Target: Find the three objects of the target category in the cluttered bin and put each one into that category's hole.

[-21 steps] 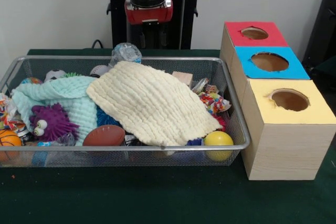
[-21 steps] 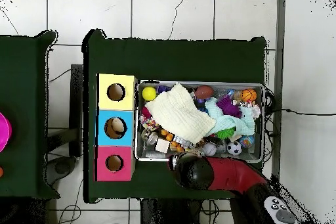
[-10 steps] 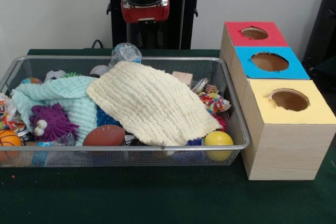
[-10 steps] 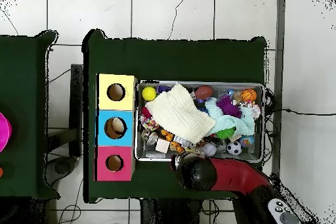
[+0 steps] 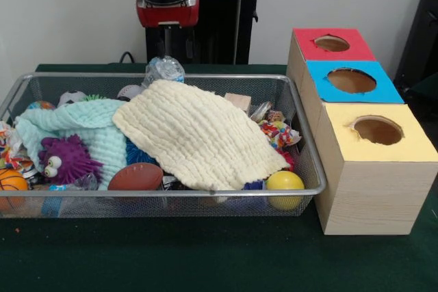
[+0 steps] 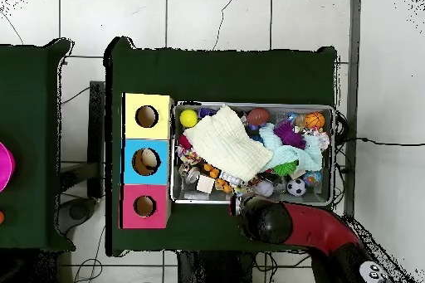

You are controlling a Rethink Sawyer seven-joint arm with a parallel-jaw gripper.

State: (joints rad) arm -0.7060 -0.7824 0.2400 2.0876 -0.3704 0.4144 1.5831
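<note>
Shifted sideways, end effector (image 5: 168, 39), grip state unclear, hangs behind toy-filled bin (image 5: 309, 169).

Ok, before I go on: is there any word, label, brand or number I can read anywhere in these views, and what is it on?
No readable text in either view.
Red, blue and yellow tops of the wooden box: plain colour, no labels at the holes.
Crinkly printed wrappers at the wire mesh bin's right end: patterns only, too small to read.
Small orange basketball and brown toy football: no legible marking.
Red and black arm: no visible lettering.
</note>
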